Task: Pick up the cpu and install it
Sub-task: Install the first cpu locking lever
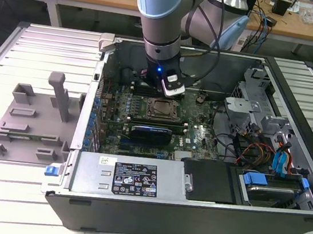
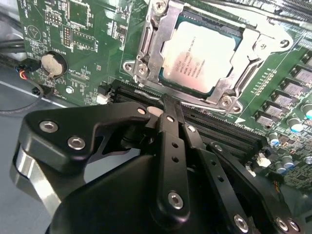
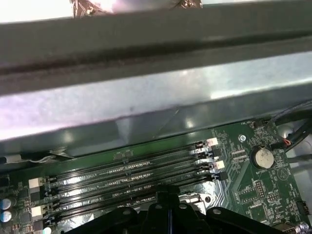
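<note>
The cpu (image 2: pixel 202 57) sits in its socket on the motherboard (image 2: pixel 83 44), inside the metal socket frame (image 2: pixel 146 53); in the exterior view we see it (image 1: pixel 160 109) within the open computer case (image 1: pixel 190 211). Just beside it, over the memory slots (image 3: pixel 126 173), we find the gripper (image 2: pixel 168 108), its fingers (image 2: pixel 170 141) pressed together, holding nothing.

arm (image 1: pixel 164 14) vertical; wrist lowered | gripper (image 2: pixel 168 105) fingers closed together; empty
</note>
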